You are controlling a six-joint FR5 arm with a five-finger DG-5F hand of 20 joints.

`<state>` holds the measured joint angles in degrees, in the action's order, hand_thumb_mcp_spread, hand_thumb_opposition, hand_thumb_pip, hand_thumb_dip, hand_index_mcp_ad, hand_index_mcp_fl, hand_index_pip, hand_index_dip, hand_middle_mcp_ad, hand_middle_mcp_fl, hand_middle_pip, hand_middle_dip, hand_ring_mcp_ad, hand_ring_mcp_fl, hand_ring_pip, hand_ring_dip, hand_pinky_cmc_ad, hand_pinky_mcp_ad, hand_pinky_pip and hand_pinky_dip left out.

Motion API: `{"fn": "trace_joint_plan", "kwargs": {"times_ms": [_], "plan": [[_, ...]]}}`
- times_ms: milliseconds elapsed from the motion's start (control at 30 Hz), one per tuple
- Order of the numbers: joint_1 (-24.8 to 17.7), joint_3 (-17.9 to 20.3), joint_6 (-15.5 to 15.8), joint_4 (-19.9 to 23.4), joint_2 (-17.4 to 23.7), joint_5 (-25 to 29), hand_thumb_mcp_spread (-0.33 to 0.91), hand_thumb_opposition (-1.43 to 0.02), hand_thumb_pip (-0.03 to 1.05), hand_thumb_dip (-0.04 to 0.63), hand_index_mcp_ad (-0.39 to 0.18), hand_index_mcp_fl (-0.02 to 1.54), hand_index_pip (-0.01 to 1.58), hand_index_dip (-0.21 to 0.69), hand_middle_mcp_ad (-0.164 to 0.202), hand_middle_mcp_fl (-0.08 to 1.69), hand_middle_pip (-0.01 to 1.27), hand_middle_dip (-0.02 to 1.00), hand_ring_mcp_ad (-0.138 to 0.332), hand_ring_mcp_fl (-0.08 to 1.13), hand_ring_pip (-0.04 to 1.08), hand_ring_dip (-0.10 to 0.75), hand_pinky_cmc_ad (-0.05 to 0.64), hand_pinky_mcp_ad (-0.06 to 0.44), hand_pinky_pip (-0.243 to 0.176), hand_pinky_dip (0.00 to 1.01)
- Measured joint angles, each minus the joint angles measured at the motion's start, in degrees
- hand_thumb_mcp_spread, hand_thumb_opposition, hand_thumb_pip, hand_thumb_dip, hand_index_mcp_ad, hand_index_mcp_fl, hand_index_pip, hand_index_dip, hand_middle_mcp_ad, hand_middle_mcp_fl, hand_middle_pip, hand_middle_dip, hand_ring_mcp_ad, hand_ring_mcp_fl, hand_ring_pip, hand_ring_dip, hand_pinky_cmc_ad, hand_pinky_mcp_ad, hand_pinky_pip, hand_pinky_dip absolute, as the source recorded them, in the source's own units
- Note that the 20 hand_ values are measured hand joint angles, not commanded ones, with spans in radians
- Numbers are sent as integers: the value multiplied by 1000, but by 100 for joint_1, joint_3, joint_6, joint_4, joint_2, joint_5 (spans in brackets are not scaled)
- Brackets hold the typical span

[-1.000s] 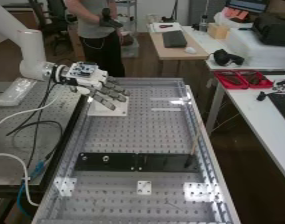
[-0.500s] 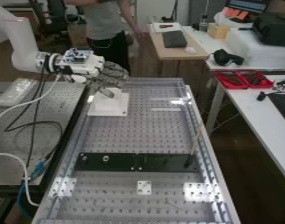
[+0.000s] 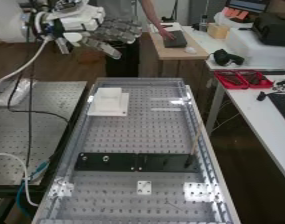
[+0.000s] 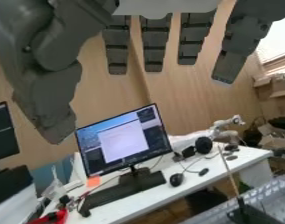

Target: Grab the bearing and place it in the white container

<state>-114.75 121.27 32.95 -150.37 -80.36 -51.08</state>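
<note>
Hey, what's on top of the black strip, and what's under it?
On the black strip are a small metal ring toward one end and a thin stick near the other. A few smaller spots are too tiny to tell. Whatever lies underneath is covered.

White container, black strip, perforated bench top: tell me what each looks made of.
The white container looks like matte plastic, possibly 3D-printed: evenly white, with no metallic glint. The black strip has a smooth, faintly reflective face; coated metal or plastic, I can't tell which. The perforated bench top looks like bare metal, perhaps aluminium: grey, with rows of holes.
</note>
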Motion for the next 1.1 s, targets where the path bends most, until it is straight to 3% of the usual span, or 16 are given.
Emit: {"fn": "trace_joint_plan", "kwargs": {"times_ms": [233, 500, 900, 1100], "plan": [[723, -935, 173, -863, -142, -715, 272, -747, 595, 236, -115, 185, 122, 255, 63, 68, 124, 239, 150, 3, 108, 140, 380, 311, -96, 581], [1645, -1744, 63, -1583, -589, -1919, 272, -749, 593, 220, -117, 204, 108, 264, 63, 68, 124, 239, 147, 2, 89, 143, 394, 311, -96, 572], [2900, -3061, 183, -2144, -1681, -3989, 274, -749, 593, 222, -115, 202, 105, 264, 65, 68, 124, 239, 145, 2, 87, 150, 394, 312, -98, 513], [3068, -3203, 185, -2145, -1823, -4275, 274, -749, 592, 222, -115, 202, 105, 264, 68, 68, 124, 239, 145, 2, 86, 147, 396, 311, -98, 511]]}}
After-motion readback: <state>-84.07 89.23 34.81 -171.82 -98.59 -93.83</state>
